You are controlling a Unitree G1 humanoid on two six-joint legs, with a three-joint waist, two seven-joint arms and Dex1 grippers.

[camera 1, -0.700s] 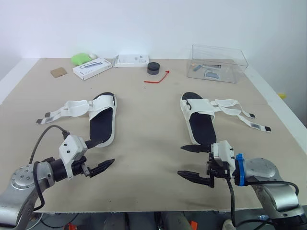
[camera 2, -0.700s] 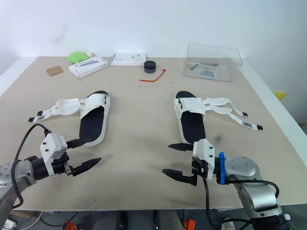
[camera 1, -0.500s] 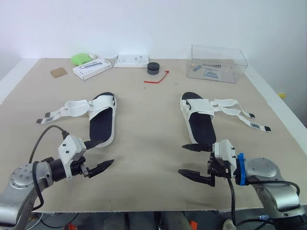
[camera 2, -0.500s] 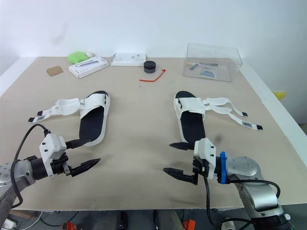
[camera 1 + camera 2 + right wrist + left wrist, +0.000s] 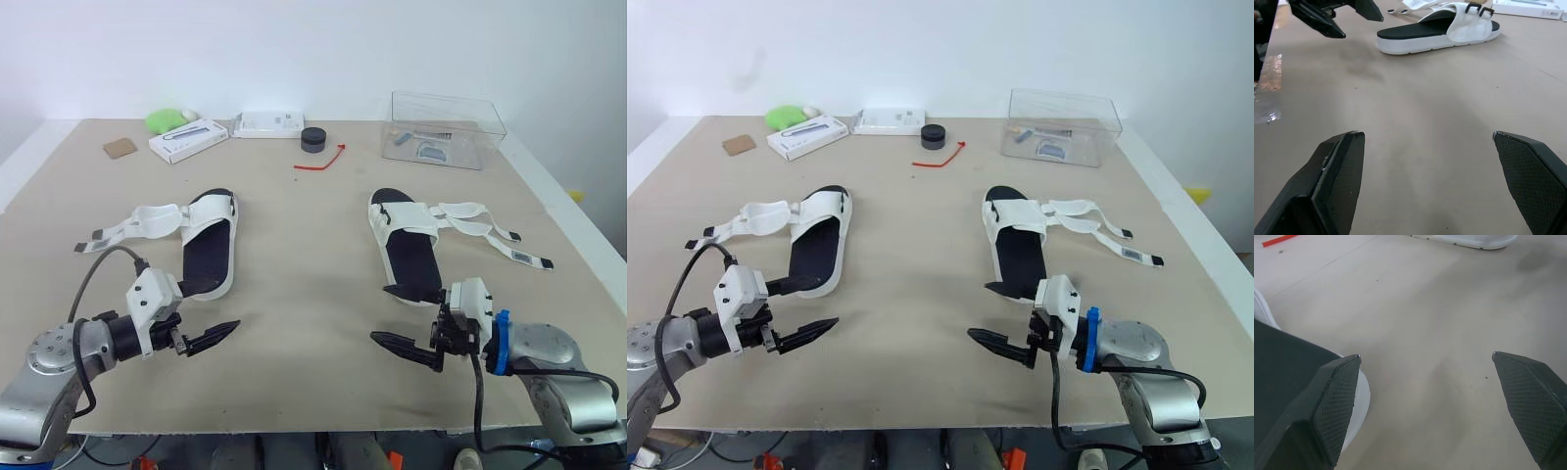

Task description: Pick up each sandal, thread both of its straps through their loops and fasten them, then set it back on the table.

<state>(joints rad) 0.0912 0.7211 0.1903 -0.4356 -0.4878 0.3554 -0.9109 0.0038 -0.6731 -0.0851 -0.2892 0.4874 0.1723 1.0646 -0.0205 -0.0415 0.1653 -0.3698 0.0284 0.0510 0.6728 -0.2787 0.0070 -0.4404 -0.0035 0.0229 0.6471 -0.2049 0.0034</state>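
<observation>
Edging forward in the last 0.7 s, the left gripper [image 5: 217, 307] and right gripper [image 5: 380, 313], fingers spread and empty, close on the heels of the left sandal [image 5: 209, 250] and right sandal [image 5: 411, 247], both flat on the table [image 5: 304, 225] with straps unthreaded, so the first pickup looks near.

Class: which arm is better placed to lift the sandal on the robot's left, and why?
Left: its open left claw sits at the left sandal's heel; the right claw is beside the right sandal.

left gripper [image 5: 228, 305] and right gripper [image 5: 379, 313] hover low, jaws spread wide (tips pointing inward).
</observation>
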